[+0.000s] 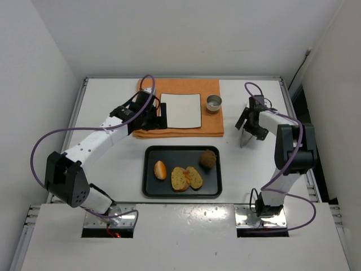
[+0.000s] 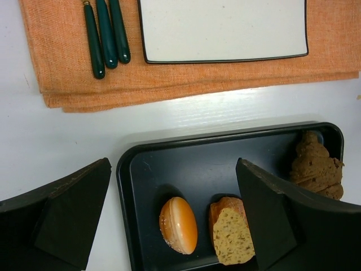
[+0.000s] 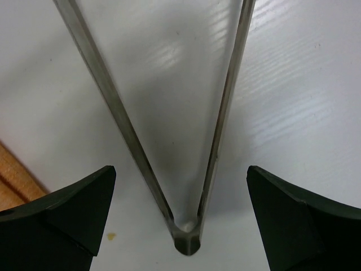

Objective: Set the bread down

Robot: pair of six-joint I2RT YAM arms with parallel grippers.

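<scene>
Two bread slices [image 1: 180,178] lie in a black tray [image 1: 148,192] with an orange glazed bun [image 1: 161,169] and a brown pastry [image 1: 208,159]. A white square plate [image 1: 180,110] rests on an orange mat [image 1: 211,127]. My left gripper [image 1: 155,117] is open and empty at the mat's left part, above the tray's far edge. The left wrist view shows the bun [image 2: 179,224], one slice [image 2: 232,234], the pastry [image 2: 316,164] and the plate [image 2: 223,28]. My right gripper [image 1: 247,125] is open over metal tongs [image 1: 243,138]. The tongs [image 3: 186,240] lie on the table between its fingers, untouched.
A small metal cup [image 1: 214,103] stands on the mat's right end. Three green-handled utensils [image 2: 107,34] lie on the mat left of the plate. White walls close in the table on three sides.
</scene>
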